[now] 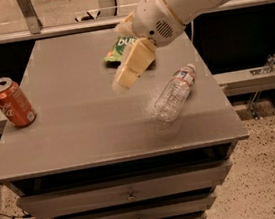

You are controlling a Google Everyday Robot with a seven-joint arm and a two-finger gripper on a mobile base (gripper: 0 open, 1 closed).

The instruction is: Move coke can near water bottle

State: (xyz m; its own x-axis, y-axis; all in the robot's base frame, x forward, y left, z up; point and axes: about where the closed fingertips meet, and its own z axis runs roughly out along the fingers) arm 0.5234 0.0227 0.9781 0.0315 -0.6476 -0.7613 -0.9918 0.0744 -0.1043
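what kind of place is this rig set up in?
Likely an office or lab workspace: grey cabinet with drawers, speckled hard floor, metal-framed partition behind. The pincer hangs above the cabinet, between the can and the bottle.

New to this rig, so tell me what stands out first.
The cream gripper hangs over the middle of the grey tabletop. A red-orange metal soda can stands upright at its left edge, apart from the clear crinkled plastic water bottle lying right of centre.
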